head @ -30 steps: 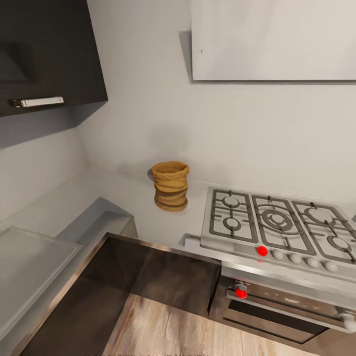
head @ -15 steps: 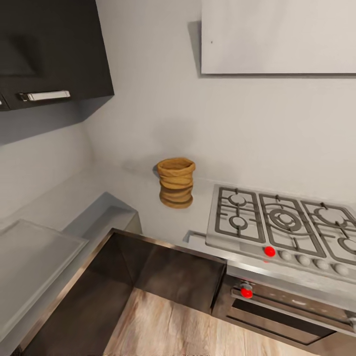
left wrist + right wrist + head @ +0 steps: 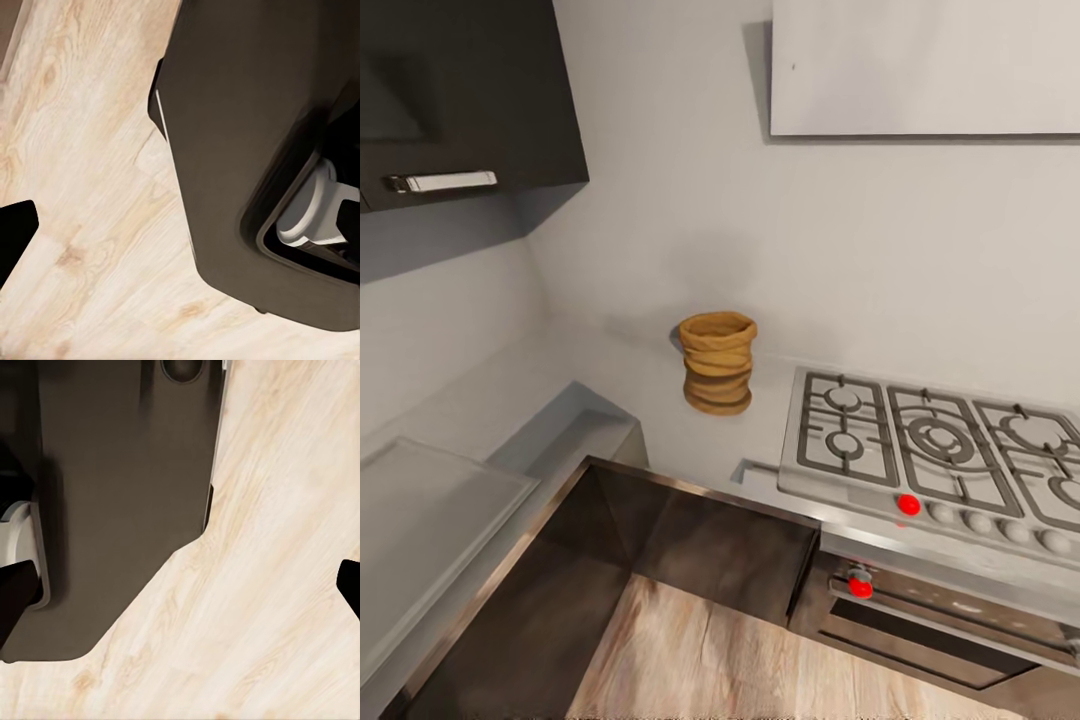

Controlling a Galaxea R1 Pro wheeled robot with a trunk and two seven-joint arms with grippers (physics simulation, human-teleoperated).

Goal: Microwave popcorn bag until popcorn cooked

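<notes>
The popcorn bag stood upright on the countertop, close to the back wall and just beside the near end of the gas hob, with its rolled rim at the top and its mouth facing up; from the head view nothing of its contents could be made out. It sat alone there, apart from the hob's grates, probably so that it could be taken from the front or from above without anything in the way. Neither arm reached toward it. Both wrist cameras looked down at the pale wooden floor and the robot's own dark base, which suggested the arms hung low at the robot's sides, as they would while the base was driven up to the counter. A dark fingertip of the left gripper showed at the edge of the left wrist view, and dark fingertips at opposite edges of the right wrist view, so the right jaws appeared spread wide and held nothing; how far the left jaws were parted could not be told. The bag lay well above and ahead of both grippers, untouched, and the pick-up had not yet begun.
</notes>
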